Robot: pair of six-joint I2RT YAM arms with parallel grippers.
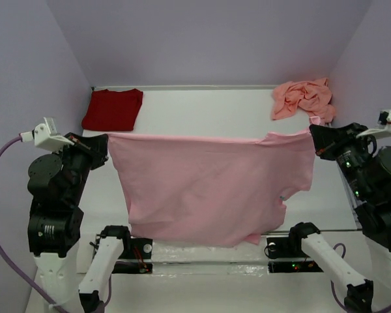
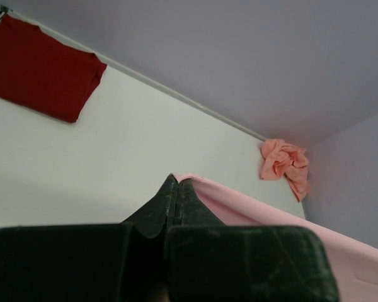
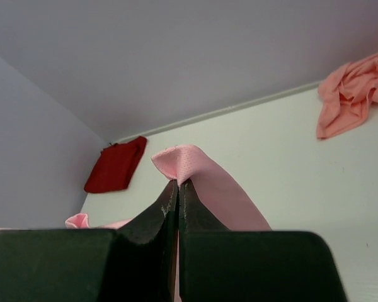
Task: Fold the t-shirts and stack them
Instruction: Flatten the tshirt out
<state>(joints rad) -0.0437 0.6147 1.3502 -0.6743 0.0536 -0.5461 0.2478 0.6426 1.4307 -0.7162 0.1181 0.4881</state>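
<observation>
At the far left corner of the white table (image 1: 202, 107) the dark red t-shirt (image 1: 113, 109) lies flat in a neat folded rectangle, apart from everything else. Just in front of it, the left gripper (image 1: 104, 140) is raised above the table's left side with its jaws pressed together on the upper left corner of the light pink t-shirt (image 1: 208, 189); the left wrist view shows the cloth edge pinched at the fingertips. The light pink t-shirt hangs spread wide between the two arms, its top edge pulled into a nearly straight line and its body draping down toward the near edge of the table; whether the lower hem touches the surface I cannot tell. On the right, the right gripper (image 1: 315, 137) is clamped on the shirt's upper right corner, a fold of pink cloth poking out above the closed fingertips. Behind it, in the far right corner, the salmon-pink t-shirt (image 1: 303, 98) sits in a crumpled heap.
</observation>
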